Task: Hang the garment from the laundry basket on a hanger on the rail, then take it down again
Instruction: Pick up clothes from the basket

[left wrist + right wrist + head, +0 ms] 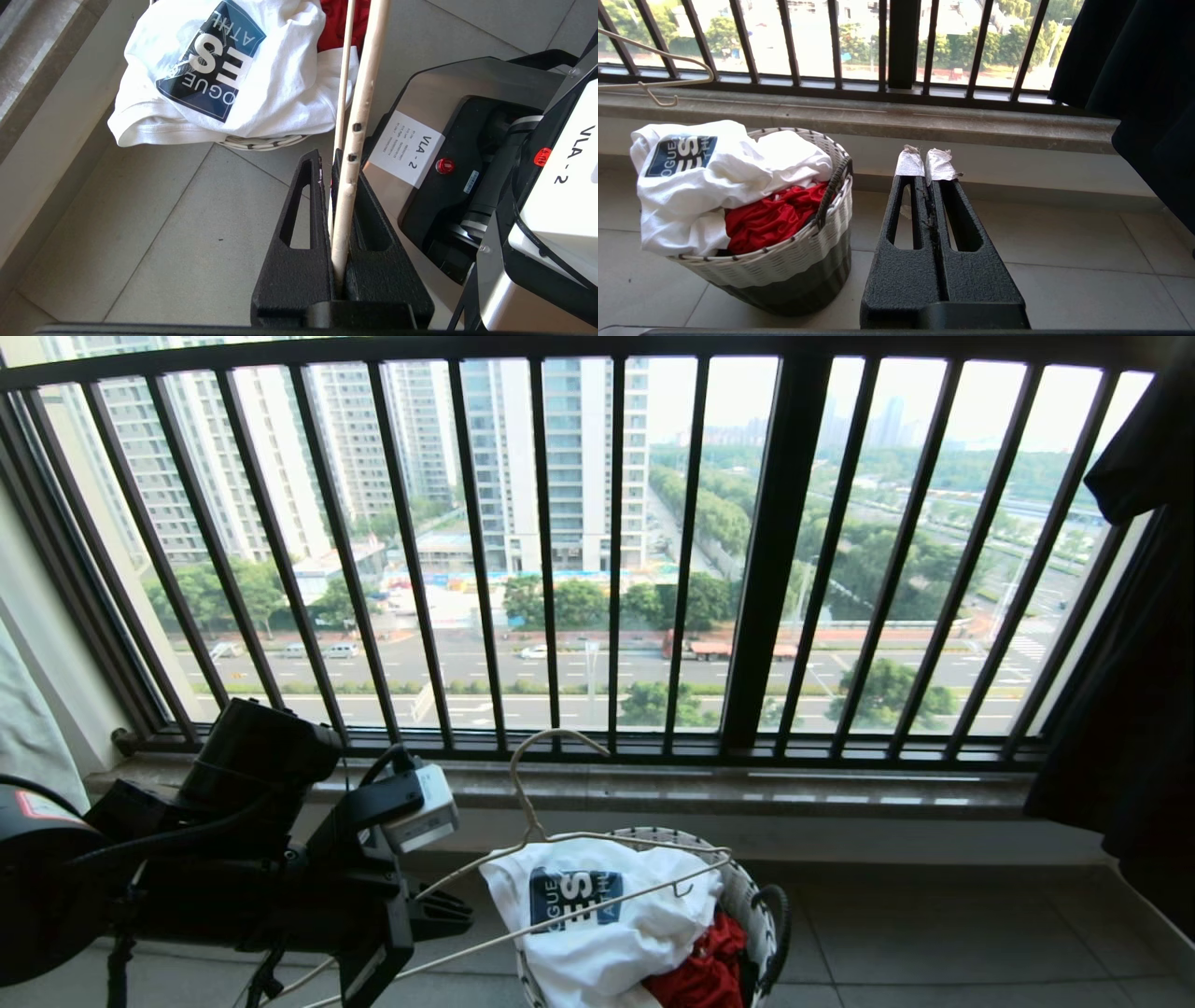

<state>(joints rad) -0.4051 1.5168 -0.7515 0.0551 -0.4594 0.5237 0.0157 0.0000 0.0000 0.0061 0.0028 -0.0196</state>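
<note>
My left gripper (334, 186): jaws closed on one end of the hanger (523, 775), one of its thin cream rods pinched between the black fingers (299, 242), the other passing below them.
Hanger: held out level over the garment (597, 919), hook rising toward the black window railing (597, 551), far end reaching across the laundry basket (752, 905). I judge it is carried this way so an end can be worked into the neck opening while the shirt lies heaped.
Garment: white T-shirt, blue logo up, spilling over the basket's near rim; a red cloth (777, 214) lies under it. Not yet on the hanger.
Left arm: low at the left of the head view, reaching forward beside the basket, wrist tilted downward.
My right gripper (924, 168): fingers pressed together, empty, taped tips aimed at the sill (878, 116), parked beside the basket.
The rail: not in view.
Black garment (1134, 644): hanging at the right.
</note>
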